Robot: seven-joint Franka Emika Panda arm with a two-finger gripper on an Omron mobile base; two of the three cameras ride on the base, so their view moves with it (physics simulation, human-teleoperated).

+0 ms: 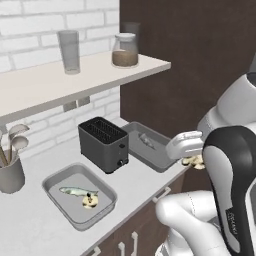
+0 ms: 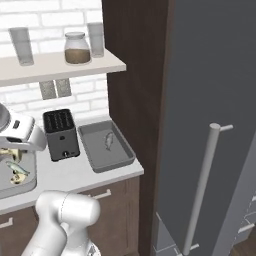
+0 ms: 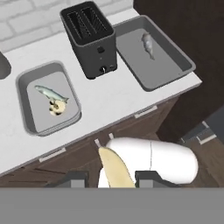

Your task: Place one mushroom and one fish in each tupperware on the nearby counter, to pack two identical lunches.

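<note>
Left tupperware (image 3: 26, 111) holds fish (image 3: 50, 92) and mushroom (image 3: 57, 107).

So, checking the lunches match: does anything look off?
Yes: the left tray has a fish and mushroom; the right tray has just a fish. The tool is shut on the other mushroom.

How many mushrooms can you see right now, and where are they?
2. One mushroom lies in the left tupperware beside a fish. The other mushroom is pinched in the gripper, out in front of the counter edge.
</note>
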